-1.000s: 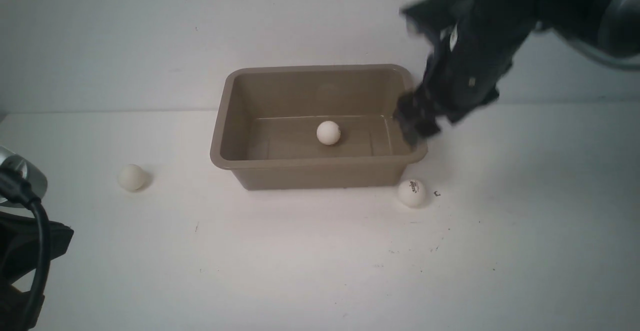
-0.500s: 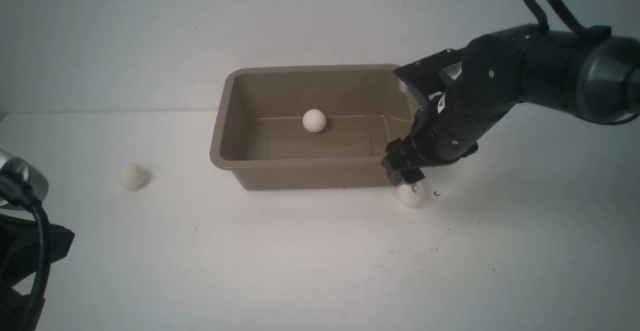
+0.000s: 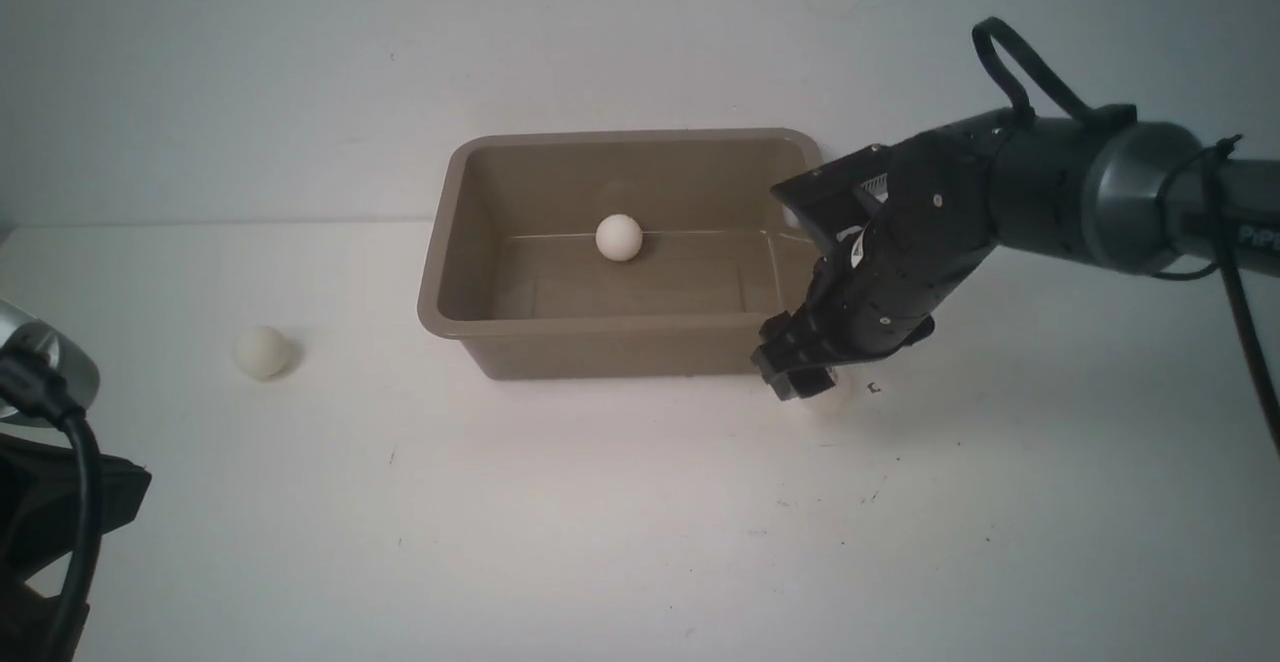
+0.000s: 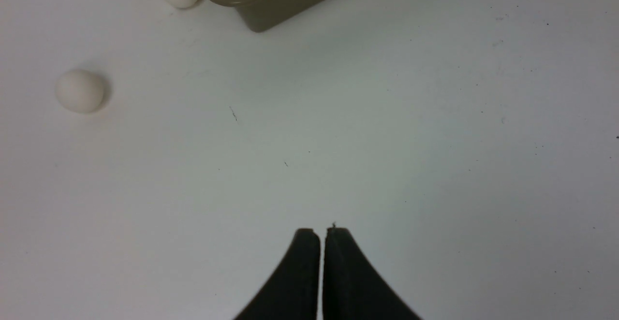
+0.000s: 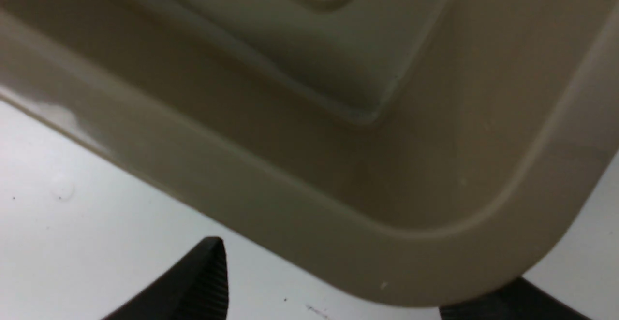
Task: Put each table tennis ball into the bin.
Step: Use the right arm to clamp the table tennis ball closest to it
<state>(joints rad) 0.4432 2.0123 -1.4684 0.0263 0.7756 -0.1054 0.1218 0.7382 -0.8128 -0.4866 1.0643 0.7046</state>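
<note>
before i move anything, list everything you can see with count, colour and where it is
bin: one, tan-brown, toward the back of the table, near the middle; its rim
ball in the bin: one, off-white, inside the bin
balls on the left: two, off-white, on the table left of the bin
ball by the right hand: one, off-white, at the bin's near right corner, mostly hidden
table: one, white with small dark marks, under the bin
wall: one, pale grey, behind the table
arms: two, black and grey, left one at the left edge, right one reaching in from the right
hands: two, black; left shut over the table, right open at the bin's near right corner
</note>
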